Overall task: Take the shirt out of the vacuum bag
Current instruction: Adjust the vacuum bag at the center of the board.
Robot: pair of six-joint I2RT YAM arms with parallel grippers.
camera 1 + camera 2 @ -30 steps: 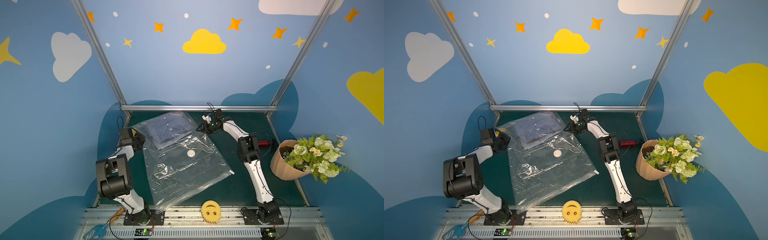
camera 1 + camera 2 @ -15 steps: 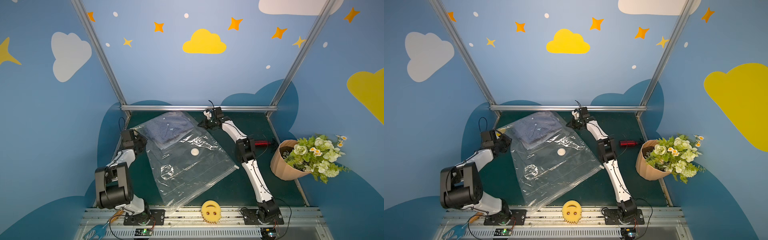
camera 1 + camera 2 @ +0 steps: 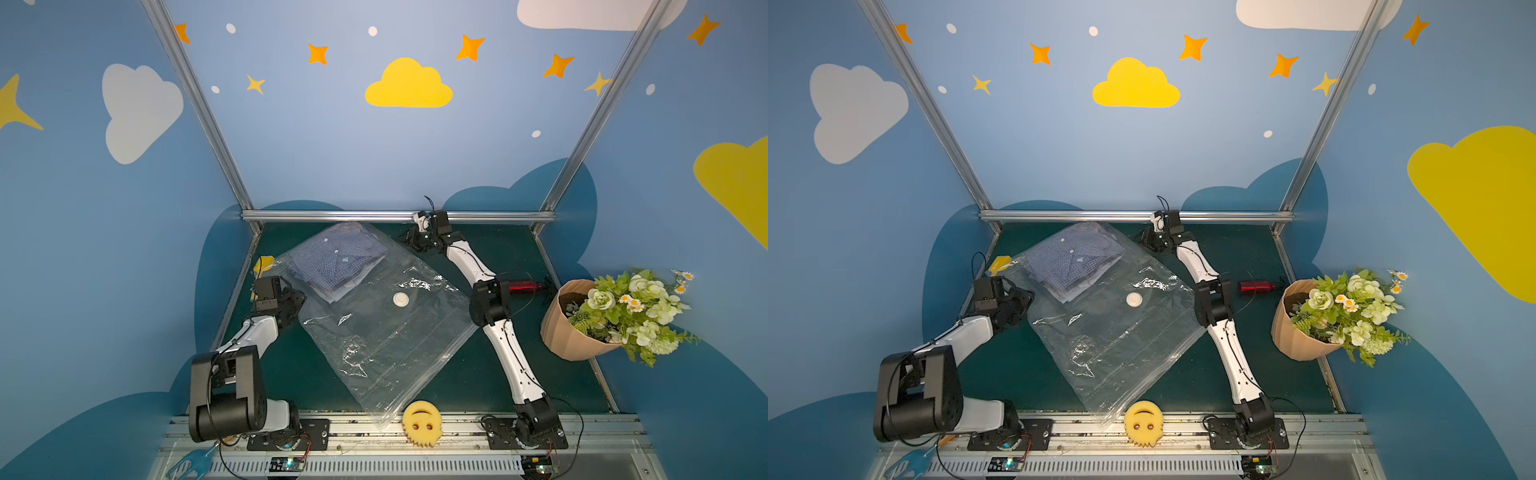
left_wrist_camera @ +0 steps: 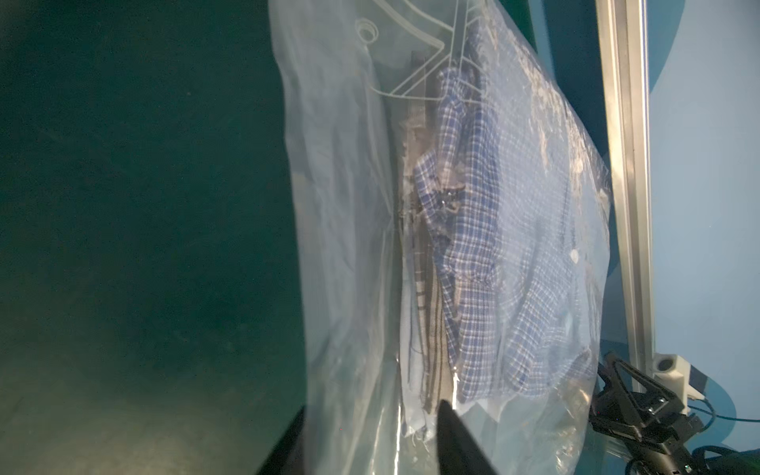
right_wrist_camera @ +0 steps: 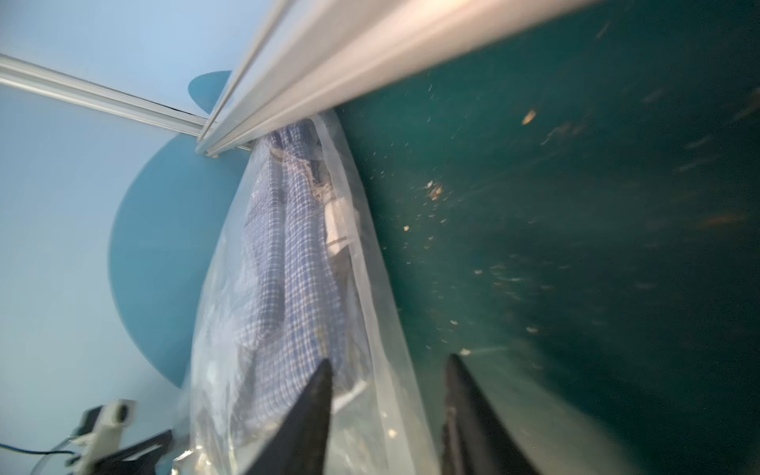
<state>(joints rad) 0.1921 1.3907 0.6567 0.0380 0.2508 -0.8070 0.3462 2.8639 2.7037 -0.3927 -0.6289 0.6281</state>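
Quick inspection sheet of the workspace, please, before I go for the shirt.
Surface: green mat, pale specks near the far frame.
Job's things: bag flat, diagonal, near corner over the front rail; shirt inside it, far end; valve on top.
Clutter: sponge at front rail; red bottle beside right arm; flowers at right edge; yellow item far left.
Grippers: left gripper open, bag edge between jaws; right gripper open, bag's far right edge between jaws.
Cables: black lead looping at right base; another above right wrist.
Surroundings: blue painted walls, aluminium frame.
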